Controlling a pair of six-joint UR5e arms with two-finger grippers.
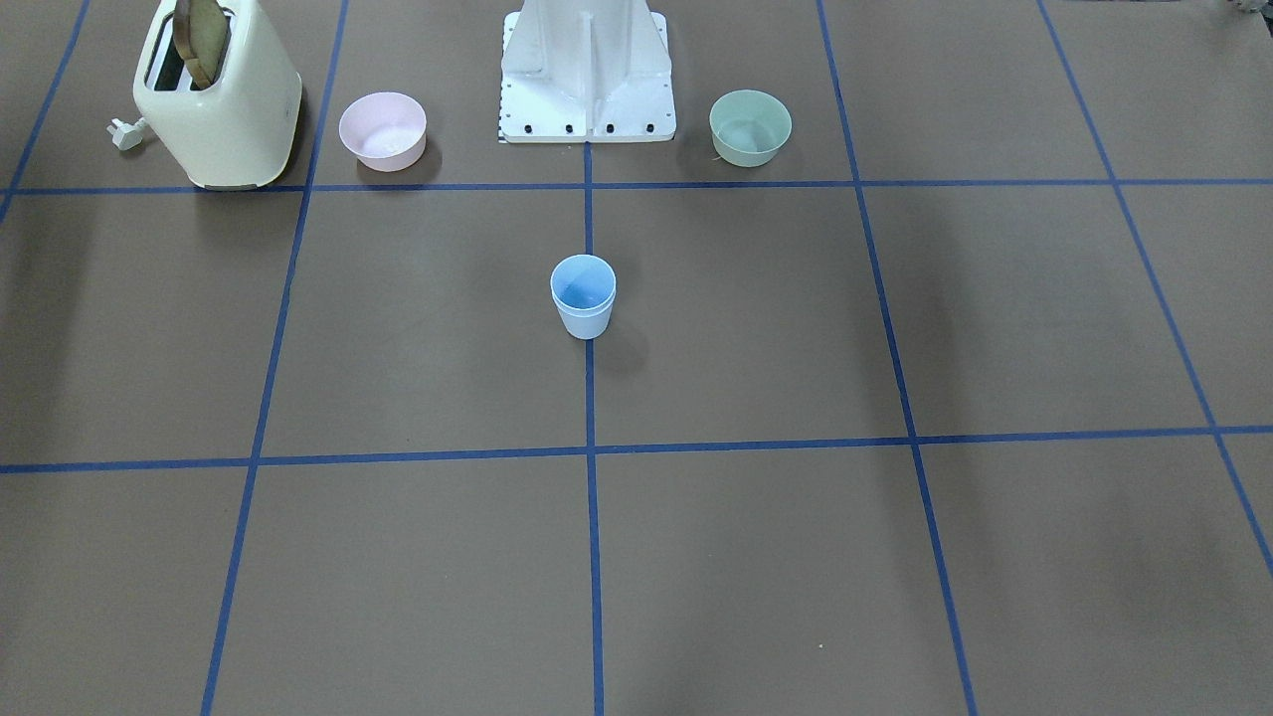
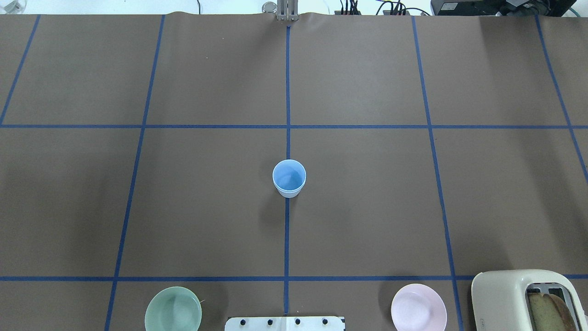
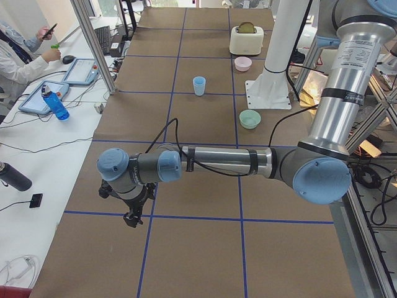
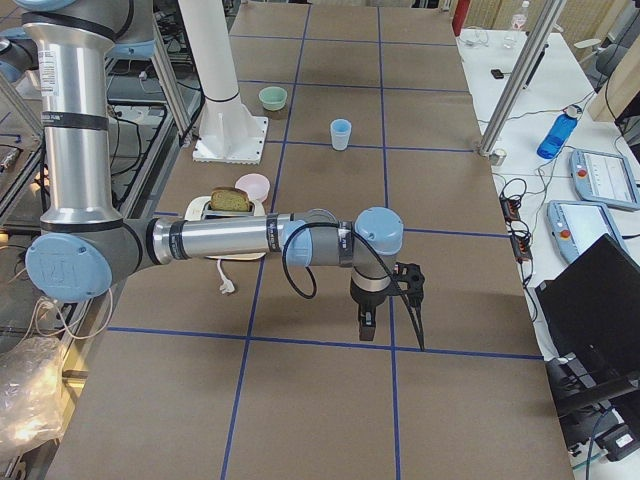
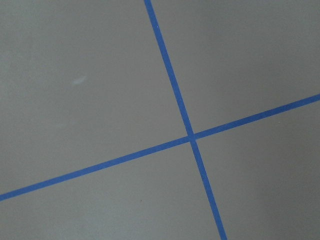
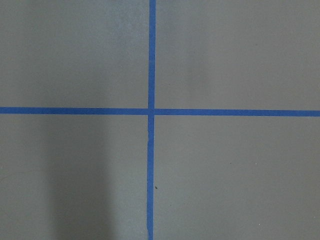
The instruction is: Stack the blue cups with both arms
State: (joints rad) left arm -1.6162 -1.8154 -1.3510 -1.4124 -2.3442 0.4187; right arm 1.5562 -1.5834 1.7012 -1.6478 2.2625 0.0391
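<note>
A pale blue cup stands upright at the middle of the table, on the centre tape line; it also shows in the overhead view. A second rim line runs around its side, as of one blue cup nested inside the other. Only this one stack shows. Both arms are outside the overhead and front views. The left gripper hangs high over the table's left end, far from the cups. The right gripper hangs over the right end, far from the cups. The right one is open; I cannot tell whether the left one is open or shut. Both wrist views show only tape crossings.
A mint-green bowl and a pink bowl flank the white base mount. A cream toaster with bread stands at the robot's near right. An operator sits at a side desk beyond the table.
</note>
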